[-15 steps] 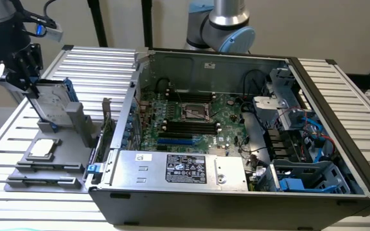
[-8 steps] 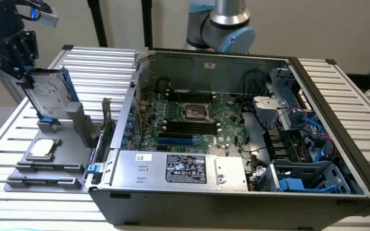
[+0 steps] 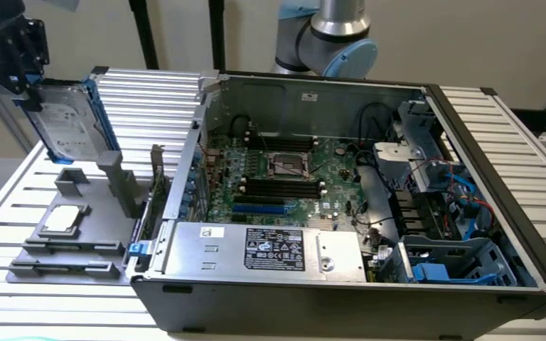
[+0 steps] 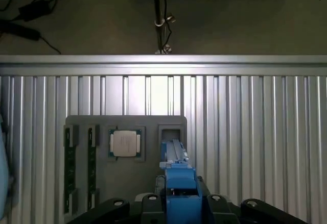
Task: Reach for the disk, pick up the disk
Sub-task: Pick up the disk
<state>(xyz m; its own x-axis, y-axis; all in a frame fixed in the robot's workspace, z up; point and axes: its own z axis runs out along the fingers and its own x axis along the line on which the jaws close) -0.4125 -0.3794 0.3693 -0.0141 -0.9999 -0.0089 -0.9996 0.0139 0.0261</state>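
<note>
Pick-up judged complete: jaws clamp the disk (image 3: 66, 121), which hangs just above the grey fixture (image 3: 102, 224) on the tabletop (image 3: 150, 89).

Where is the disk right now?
At the exterior view's left, the disk is held in the gripper, over the grey fixture, beside the open computer case.
</note>
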